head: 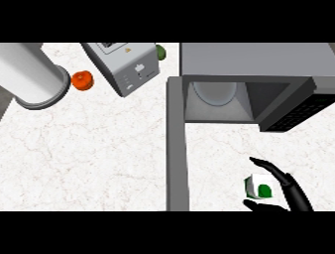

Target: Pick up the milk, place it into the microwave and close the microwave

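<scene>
A grey cylinder (pixel 26 74), an orange fruit (pixel 82 80) and a toaster (pixel 124 65) stood far left on the marble counter (pixel 83 149). The microwave (pixel 258 84) gaped, its door (pixel 176 144) swung forward. The right hand (pixel 286 188) was open around the milk (pixel 259 187), before the opening.

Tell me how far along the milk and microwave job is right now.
Done so far: nothing inside; the grey microwave stands with its door swung open and only its round glass plate showing. In hand: nothing yet; the black right hand is open around the small white and green milk carton, low near the white marble counter. Left: grasp the carton, carry it in, release, shut the door. The left hand is out of sight.
</scene>
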Robot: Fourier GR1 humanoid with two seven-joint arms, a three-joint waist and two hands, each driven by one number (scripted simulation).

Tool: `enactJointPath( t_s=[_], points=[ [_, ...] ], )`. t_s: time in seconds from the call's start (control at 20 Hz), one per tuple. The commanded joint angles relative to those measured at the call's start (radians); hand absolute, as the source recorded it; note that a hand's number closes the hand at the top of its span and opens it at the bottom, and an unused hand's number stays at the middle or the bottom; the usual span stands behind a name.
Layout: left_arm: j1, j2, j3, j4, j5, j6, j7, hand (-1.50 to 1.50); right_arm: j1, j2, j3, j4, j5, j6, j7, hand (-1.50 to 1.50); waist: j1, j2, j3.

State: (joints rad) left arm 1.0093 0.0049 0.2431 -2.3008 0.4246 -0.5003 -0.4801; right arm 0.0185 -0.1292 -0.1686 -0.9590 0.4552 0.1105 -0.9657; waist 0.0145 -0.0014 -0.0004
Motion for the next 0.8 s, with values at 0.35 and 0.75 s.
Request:
enactJointPath(
  t_s=[0.35, 0.75],
  points=[
    [0.027, -0.004, 0.033, 0.004, 0.02, -0.057, -0.029, -1.5, -0.173, -0.022, -0.021, 0.315, 0.13, -0.266, -0.112, 1.5, 0.011, 0.002, 0.002],
    [-0.012, -0.004, 0.055, 0.015, 0.047, -0.057, 0.008, -1.5, -0.317, 0.003, -0.074, 0.43, 0.091, -0.339, -0.117, 1.5, 0.007, 0.004, 0.002]
  ],
)
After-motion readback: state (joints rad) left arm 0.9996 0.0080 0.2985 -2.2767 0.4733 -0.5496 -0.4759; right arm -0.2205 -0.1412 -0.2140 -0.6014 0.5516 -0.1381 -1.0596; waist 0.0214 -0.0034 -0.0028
